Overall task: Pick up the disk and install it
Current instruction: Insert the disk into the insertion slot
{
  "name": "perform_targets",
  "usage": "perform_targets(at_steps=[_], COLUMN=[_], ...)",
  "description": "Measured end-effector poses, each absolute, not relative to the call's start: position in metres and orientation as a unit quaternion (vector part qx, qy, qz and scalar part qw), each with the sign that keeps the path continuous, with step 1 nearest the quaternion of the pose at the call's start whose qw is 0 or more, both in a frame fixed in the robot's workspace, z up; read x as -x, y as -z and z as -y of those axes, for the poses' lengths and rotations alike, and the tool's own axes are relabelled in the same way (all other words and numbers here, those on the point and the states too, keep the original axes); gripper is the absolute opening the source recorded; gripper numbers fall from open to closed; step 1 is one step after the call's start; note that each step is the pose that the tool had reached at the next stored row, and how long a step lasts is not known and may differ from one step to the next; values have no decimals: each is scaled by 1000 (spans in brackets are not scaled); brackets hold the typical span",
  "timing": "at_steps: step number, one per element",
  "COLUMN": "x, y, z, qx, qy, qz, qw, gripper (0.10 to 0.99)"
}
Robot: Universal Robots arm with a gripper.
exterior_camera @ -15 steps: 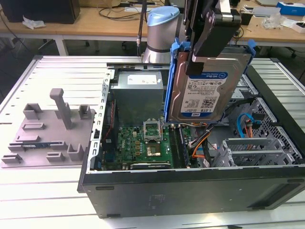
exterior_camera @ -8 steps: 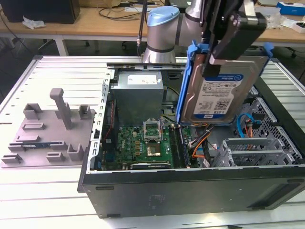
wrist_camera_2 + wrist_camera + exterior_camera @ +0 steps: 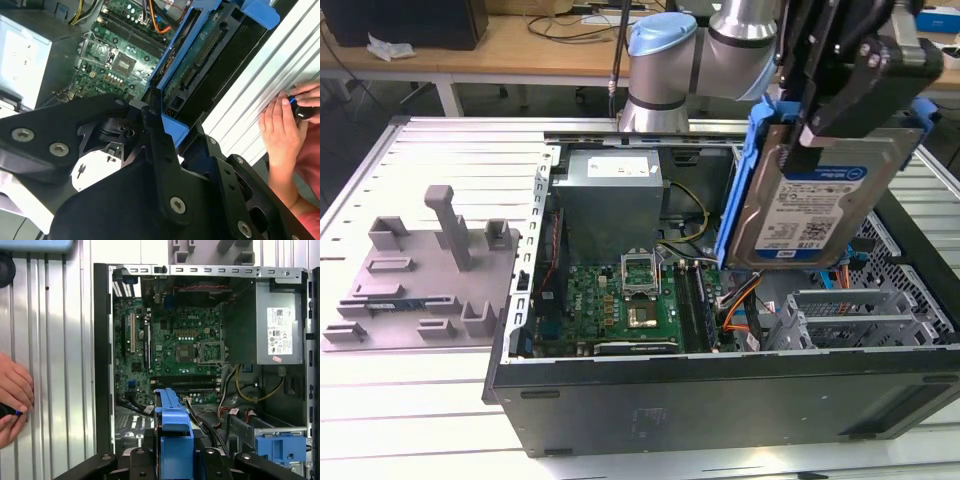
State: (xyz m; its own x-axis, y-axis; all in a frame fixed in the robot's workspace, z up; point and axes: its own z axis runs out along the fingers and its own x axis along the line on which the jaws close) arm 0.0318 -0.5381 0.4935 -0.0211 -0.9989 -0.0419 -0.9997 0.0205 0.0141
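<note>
Silver ribbed aluminium formed the table [image 3: 390,420], with a wooden desk [image 3: 520,45] and loose cables behind it in the room. At the exterior view's left a grey fixture [image 3: 420,270] with upright pegs lay flat on the table. Just beside it stood the open computer case [image 3: 720,400], holding the grey power supply [image 3: 610,195] at the back and the green motherboard [image 3: 620,300] in front of it. Above the case, the arm [image 3: 665,60] reached toward the exterior view's right.

There the gripper [image 3: 798,150] was clamped on the disk [image 3: 855,165], which hung on edge and tilted above the case's right end, clear of the bays below. Its white-and-blue label [image 3: 810,210] carried barcodes and small print, too fine to read.

In the first wrist view a white sticker [image 3: 279,332] on the power supply was likewise unreadable, and the blue bracket [image 3: 175,440] sat between the black fingers [image 3: 140,465]. In both wrist views a hand [image 3: 12,400] rested on the table beside the case, perhaps gripping a small dark object. The second wrist view showed the disk's connector edge [image 3: 200,65].
</note>
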Motion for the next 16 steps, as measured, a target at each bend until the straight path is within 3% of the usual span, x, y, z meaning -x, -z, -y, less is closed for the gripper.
perform_targets(at_steps=[16], x=[-80], y=[-490], z=[549], qx=[699], qy=[-20], qz=[-714], qw=[10], gripper=[369])
